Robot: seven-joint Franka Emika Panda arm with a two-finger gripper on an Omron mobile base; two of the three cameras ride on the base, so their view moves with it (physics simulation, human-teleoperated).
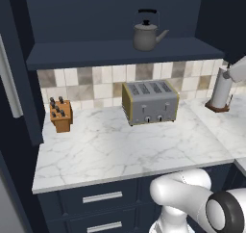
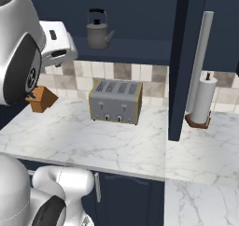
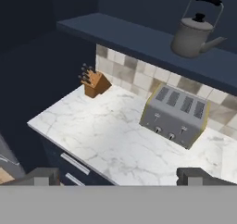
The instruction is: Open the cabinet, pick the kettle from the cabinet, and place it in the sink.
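Below me a silver toaster (image 1: 150, 102) with four slots stands on the white marble surface (image 1: 110, 155), close to the tiled backsplash (image 1: 91, 85). To its left a wooden knife block (image 1: 61, 114) sits well apart from it. Off to the right a paper towel roll (image 2: 203, 101) stands upright on its holder. Navy drawers (image 1: 101, 197) with silver handles run under the surface.
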